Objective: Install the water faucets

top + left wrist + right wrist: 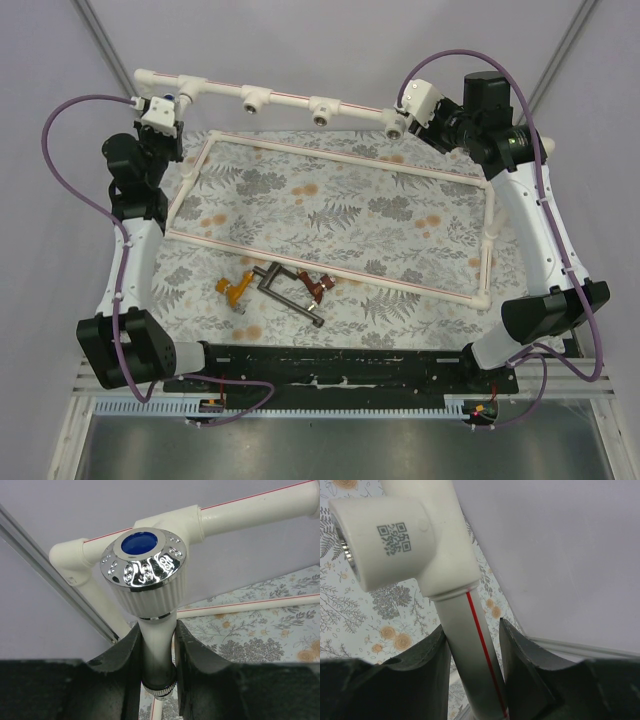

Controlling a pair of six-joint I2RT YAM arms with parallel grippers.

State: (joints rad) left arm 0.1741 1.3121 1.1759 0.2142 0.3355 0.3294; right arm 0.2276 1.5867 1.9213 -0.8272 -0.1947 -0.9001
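The left gripper (157, 636) is reaching to eleven o'clock on the table, its jaws clamping the stem of the white plastic faucet with a ribbed knob and blue-centred chrome cap (145, 575). In the left wrist view this faucet's long axis is running straight from six to twelve o'clock. Its chrome end is sitting low between the fingers, and its capped knob is pointing up and toward the camera. It is sitting just in front of the left end of the long white pipe rail with tee sockets (290, 98); I cannot tell whether it is seated in a socket.

The right gripper (470, 630) is at one o'clock, its jaws gripping the rail's red-striped pipe just below an end socket.

Three faucets are lying loose at six o'clock on the floral-print mat (400, 210). The orange-yellow one (235, 288) and the red-brown one (318, 288) are flanking the larger dark grey one (288, 292), whose long axis is running from ten to four o'clock.
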